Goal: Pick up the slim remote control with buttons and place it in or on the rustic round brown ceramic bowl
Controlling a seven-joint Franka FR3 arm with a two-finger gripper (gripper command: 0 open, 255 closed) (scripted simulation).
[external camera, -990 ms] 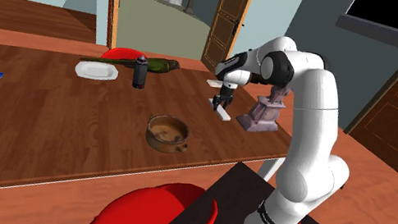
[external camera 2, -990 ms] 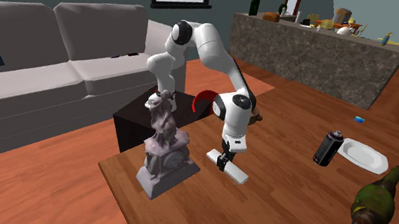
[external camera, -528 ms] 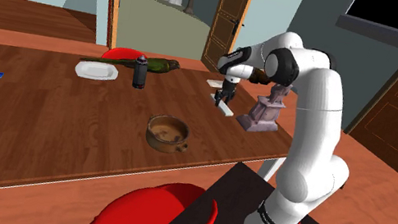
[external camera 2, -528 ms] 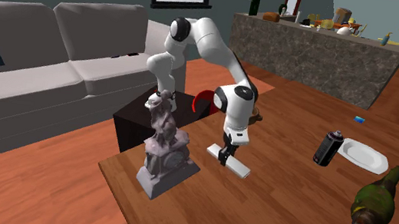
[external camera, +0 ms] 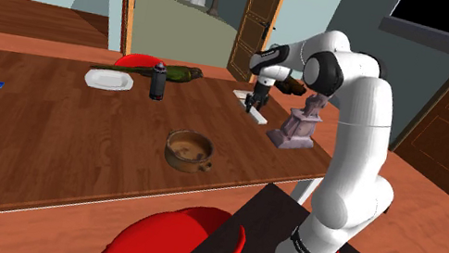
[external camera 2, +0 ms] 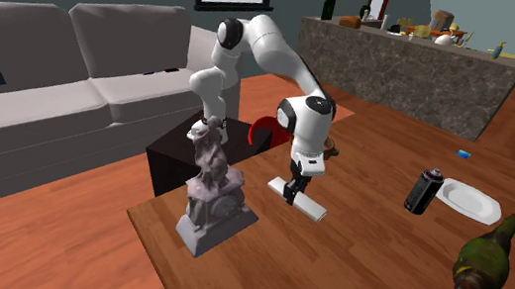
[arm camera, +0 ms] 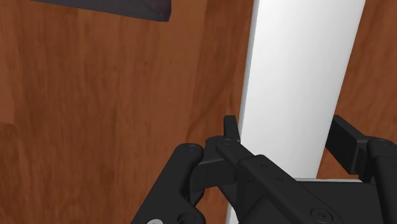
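Over the last second the gripper [external camera: 255, 104] has climbed in both exterior views. The remote [external camera: 258, 115] has gone up with it, from low against the wood to a spot that looks clear of the table [external camera: 42, 137].

The remote is drawn as a plain white slab, long, thin and flat. It sits just right of centre in the upper half of the shoulder view and near the middle of the second exterior view [external camera 2: 304, 204]. In the wrist view [arm camera: 299, 83] it runs straight away from the hand. The two black fingers [arm camera: 230, 127] are clamped on its long edges near the middle, so it sticks out on both sides of the grip.

It should be light and stiff. Its smooth faces may be slippery, though, and an end grip would let the far end sag or swing. I judge this hold near the middle is steadier, and a slow carry is wise.

No buttons, brand or writing can be read on it anywhere.

The grey statue [external camera: 297, 128] stands just to the remote's right in the shoulder view. The brown bowl [external camera: 169, 144] waits lower and to the left, well apart from it. A dark can [external camera: 158, 80] and a white plate [external camera: 108, 80] stand farther left.
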